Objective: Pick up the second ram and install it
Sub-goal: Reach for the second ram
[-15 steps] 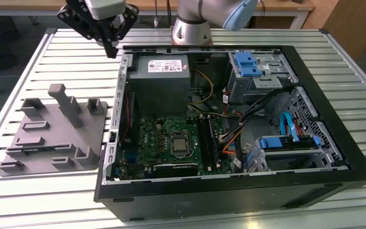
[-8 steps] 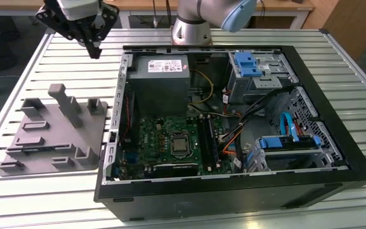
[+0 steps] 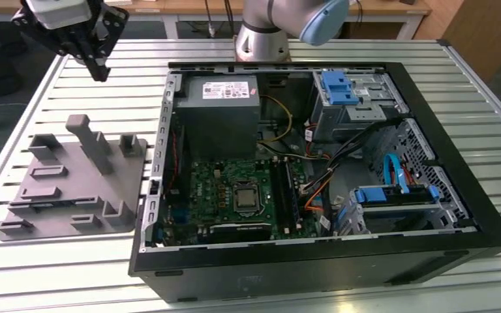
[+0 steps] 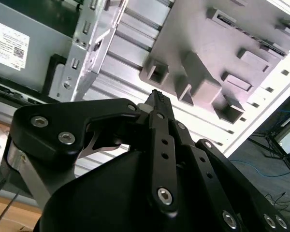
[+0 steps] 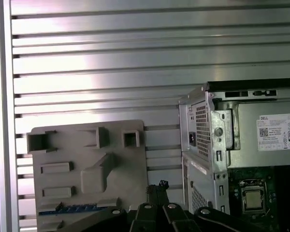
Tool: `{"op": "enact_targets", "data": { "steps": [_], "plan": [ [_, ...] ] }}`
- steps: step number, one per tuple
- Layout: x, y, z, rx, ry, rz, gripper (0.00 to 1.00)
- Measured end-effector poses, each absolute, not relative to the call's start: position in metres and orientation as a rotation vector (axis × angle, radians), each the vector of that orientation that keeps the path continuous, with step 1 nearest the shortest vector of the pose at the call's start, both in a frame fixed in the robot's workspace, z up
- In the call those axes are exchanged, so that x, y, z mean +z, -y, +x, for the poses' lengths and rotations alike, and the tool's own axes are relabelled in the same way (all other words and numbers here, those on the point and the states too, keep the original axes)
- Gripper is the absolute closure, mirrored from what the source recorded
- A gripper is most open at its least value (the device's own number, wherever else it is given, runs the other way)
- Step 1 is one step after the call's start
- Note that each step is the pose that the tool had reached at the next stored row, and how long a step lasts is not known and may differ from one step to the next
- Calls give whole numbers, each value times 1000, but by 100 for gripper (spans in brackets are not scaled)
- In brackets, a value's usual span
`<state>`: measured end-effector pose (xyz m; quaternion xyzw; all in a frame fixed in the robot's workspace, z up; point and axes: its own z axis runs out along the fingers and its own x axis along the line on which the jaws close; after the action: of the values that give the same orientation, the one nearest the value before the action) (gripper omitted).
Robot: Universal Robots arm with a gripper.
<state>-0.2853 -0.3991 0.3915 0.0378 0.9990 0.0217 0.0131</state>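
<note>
Your tool (image 3: 101, 72) hangs closed and empty above the desk (image 3: 59, 274). Well below it, the second ram (image 5: 72, 209) lies flat along the grey tray (image 5: 130, 169).

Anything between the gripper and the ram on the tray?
Nothing visible. The gripper hangs in open air above the table; the ram lies uncovered in the tray in the first wrist view. The tray's tall post stands beside it, not over it.
</note>
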Motion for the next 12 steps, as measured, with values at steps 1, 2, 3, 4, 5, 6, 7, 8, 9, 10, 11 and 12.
{"op": "enact_targets", "data": {
  "steps": [1,2,3,4,5,6,7,8,9,10,11,12],
  "plan": [
    [391,399,-290,68,-3112,118,90],
    [391,399,-294,68,-3112,118,90],
    [391,399,-299,68,-3112,118,90],
    [391,399,-303,68,-3112,118,90],
    [391,399,-307,68,-3112,118,90],
    [391,399,-312,68,-3112,118,90],
    [390,399,-316,68,-3112,118,90],
    [390,399,-321,68,-3112,118,90],
    [390,399,-326,67,-3112,118,90],
    [390,399,-330,68,-3112,118,90],
    [390,399,-335,68,-3112,118,90],
    [390,399,-339,68,-3112,118,90]
  ]
}}
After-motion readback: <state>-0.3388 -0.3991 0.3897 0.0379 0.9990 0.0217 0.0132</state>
